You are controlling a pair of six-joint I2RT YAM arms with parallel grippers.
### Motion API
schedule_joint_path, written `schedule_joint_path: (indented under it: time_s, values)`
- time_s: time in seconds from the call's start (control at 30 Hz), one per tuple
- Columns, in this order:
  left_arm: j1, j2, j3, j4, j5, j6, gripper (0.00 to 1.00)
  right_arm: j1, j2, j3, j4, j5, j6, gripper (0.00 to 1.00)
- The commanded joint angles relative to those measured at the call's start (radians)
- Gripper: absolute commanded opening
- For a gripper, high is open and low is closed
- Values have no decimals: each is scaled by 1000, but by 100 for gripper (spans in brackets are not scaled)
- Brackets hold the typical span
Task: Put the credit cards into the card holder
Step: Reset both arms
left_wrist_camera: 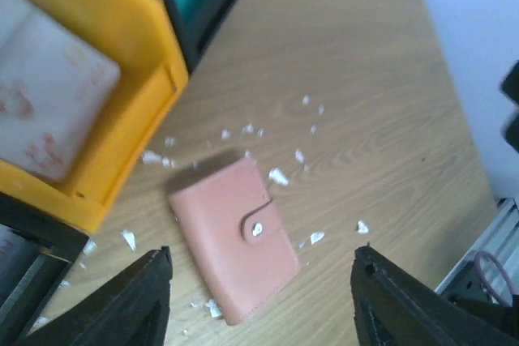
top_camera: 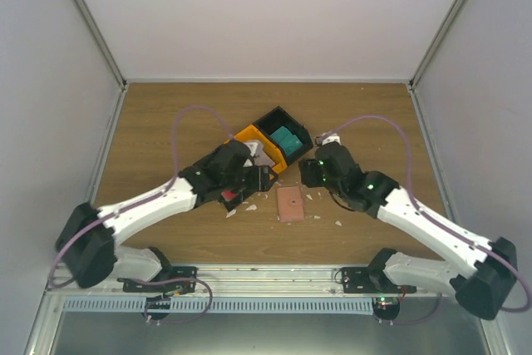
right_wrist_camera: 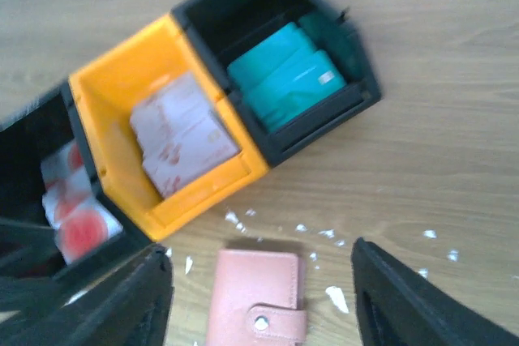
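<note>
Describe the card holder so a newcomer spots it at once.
On the wooden table, find the row of black and orange bins. Just on its near side, among white paper scraps, lies the card holder: a flat, closed, pinkish wallet with a snap tab, unlike the boxy open bins.

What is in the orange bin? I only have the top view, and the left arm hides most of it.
Observer: The right wrist view shows the orange bin holding pale cards with faint red marks.
Operator: And the third bin?
Observer: That black bin holds white cards with red blobs.
Operator: Is the wallet open?
Observer: No. The wallet lies shut, its snap tab fastened, with paper scraps beside it.
</note>
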Motion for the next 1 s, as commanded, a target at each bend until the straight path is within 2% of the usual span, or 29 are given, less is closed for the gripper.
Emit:
schedule_joint_path:
  time_s: [0.0,0.07,0.17,0.23,0.27,0.6,0.77,0.97]
  values:
    - [6,-198,-28,5,-188,43,67,-20,-116,41,-94,186,-86,65]
    - [7,-294,-35,-12,-286,60,83,-22,-174,62,-106,243,-138,71]
    - [8,-438,-37,-35,-383,123,99,-23,-244,103,-144,323,-180,86]
    - [8,-512,-26,-80,-463,149,99,-24,-284,123,-169,363,-195,97]
    - [8,-545,-18,-102,-497,160,99,-23,-312,131,-177,378,-204,99]
    - [8,-825,37,-203,-709,265,99,-24,-484,202,-225,500,-208,100]
    - [8,-928,52,-218,-766,309,99,-23,-529,201,-239,517,-155,100]
    - [8,-983,73,-251,-798,314,99,-23,-538,201,-258,526,-124,100]
